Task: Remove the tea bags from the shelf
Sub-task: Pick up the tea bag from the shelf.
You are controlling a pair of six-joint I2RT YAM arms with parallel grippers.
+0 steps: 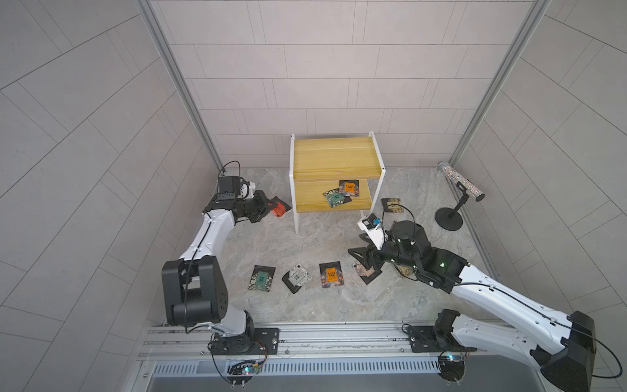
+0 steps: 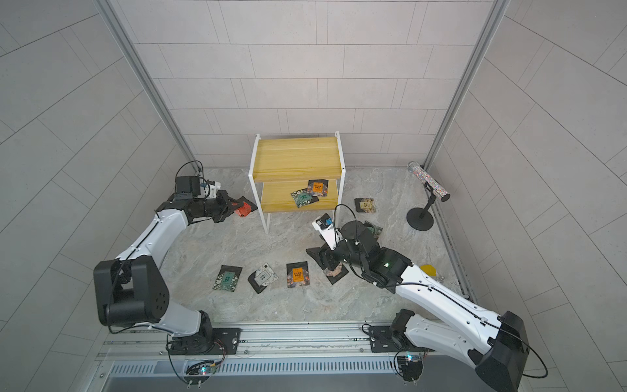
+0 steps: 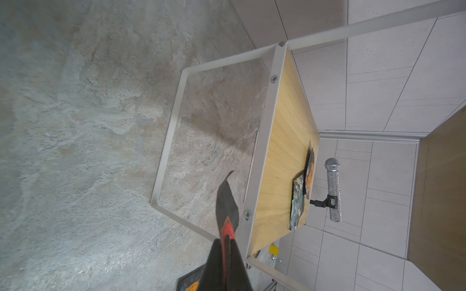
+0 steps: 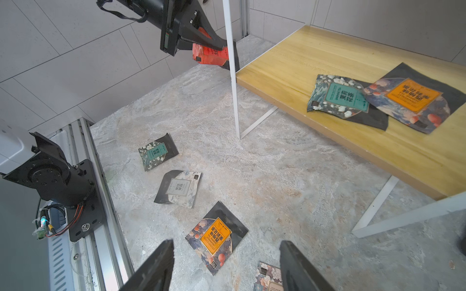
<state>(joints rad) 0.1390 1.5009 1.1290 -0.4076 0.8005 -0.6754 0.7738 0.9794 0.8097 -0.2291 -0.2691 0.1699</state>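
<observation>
The shelf [image 1: 336, 159] has two tea bags on its lower board: a green bag [image 1: 334, 198] overlapping an orange bag [image 1: 349, 187]. Just left of the shelf's front left leg, outside the frame, the left gripper [image 1: 269, 209] has its fingers pressed together on a red bag [image 1: 279, 210].

Four more lie in a row on the floor in front of the shelf: a second green bag [image 1: 261, 278], a grey bag [image 1: 297, 276], a second orange bag [image 1: 331, 275] and a floral bag [image 1: 367, 276]. The floral bag lies under the right gripper [image 4: 225, 244], whose fingers are spread around nothing.

A beige bag [image 1: 393, 205] lies just right of the shelf. A ninth bag [image 2: 374, 230] shows past the right arm. One stand [image 1: 448, 220] is well right of the shelf.
</observation>
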